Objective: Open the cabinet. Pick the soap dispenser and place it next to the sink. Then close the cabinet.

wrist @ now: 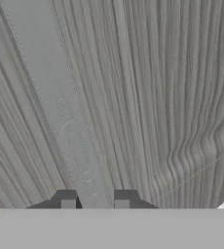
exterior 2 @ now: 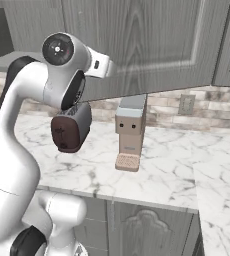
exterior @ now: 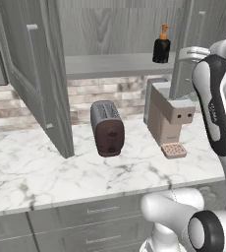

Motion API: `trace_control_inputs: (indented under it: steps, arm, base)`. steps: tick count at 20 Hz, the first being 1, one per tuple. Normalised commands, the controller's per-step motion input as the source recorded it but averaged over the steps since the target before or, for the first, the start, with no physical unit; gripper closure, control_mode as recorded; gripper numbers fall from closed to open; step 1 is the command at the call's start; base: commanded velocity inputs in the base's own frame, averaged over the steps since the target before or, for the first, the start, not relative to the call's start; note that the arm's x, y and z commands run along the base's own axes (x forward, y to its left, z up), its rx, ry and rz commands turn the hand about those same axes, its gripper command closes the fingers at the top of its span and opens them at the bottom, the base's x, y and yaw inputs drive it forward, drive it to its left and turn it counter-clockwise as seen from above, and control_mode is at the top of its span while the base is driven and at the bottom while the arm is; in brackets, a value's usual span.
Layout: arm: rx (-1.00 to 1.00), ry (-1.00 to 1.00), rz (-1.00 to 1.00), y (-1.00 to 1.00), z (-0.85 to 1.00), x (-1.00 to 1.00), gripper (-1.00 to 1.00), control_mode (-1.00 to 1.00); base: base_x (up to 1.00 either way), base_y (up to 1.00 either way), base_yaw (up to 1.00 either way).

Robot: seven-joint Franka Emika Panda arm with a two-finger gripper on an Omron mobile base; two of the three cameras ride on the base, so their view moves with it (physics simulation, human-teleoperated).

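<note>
The cabinet is seen standing open: grey wood-grain with recessed-panel doors, the left door swung out over the counter, the right door also swung outward. A plain, flat grey shelf is shown inside. Below it, a white marble countertop with grey veining is backed by a rough brick-pattern wall.

On the counter a boxy grey-beige coffee machine with a perforated drip tray is set just beside a rounded toaster, dark brown at the end and brushed grey on top; the two stand apart.

The soap dispenser, a small dark glossy bottle with an orange pump, is placed upright on the shelf near its right end.

In the hand view the gripper is seen with its dark fingertips pinched on the slim, smooth vertical bar handle, apparently that of the right door.
</note>
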Motion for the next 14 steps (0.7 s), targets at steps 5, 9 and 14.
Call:
trace_control_inputs:
  steps: [5, 9, 14]
  arm:
    - [0.04, 0.01, 0.03, -0.53, 0.00, -0.52, 1.00, -1.00]
    - [0.05, 0.01, 0.03, -0.49, 0.00, -0.49, 1.00, -1.00]
    - [0.04, 0.02, 0.05, -0.28, -0.16, -0.41, 1.00, -1.00]
  base:
    - [0.00, 0.00, 0.00]
    - [0.00, 0.00, 0.00]
    - [0.00, 0.00, 0.00]
